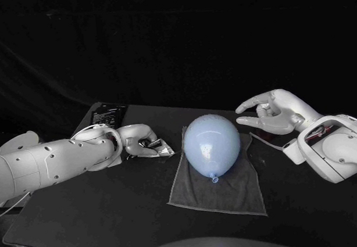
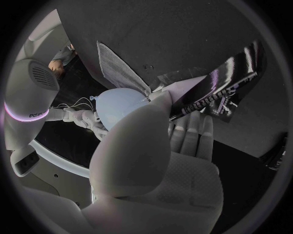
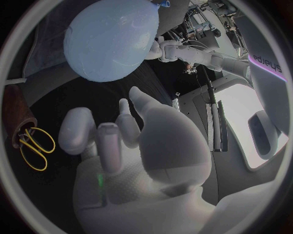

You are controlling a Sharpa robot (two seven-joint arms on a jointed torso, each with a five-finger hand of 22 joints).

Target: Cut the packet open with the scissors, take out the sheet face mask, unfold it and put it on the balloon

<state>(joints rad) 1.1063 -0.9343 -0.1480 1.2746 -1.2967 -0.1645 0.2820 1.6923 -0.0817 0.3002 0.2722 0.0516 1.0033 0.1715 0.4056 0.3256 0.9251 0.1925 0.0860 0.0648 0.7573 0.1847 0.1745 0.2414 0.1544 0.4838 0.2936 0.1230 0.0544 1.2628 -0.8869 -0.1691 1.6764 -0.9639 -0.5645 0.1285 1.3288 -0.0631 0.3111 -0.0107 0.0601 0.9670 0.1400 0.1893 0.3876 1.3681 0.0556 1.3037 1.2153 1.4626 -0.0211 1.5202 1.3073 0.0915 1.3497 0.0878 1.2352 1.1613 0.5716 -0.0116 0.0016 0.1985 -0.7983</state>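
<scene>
A pale blue balloon lies on a grey towel in the middle of the table, knot towards me. My left hand holds a shiny packet just left of the balloon; the packet lies across its fingers, and a pale flap shows at the end nearest the balloon. Raised off the table to the balloon's right, my right hand has its fingers apart and nothing in it. Yellow-handled scissors stand in a holder beside the right hand.
A flat black item with white print lies at the table's back left corner. The holder with the scissors is brown. The towel reaches from behind the balloon towards the table's front edge.
</scene>
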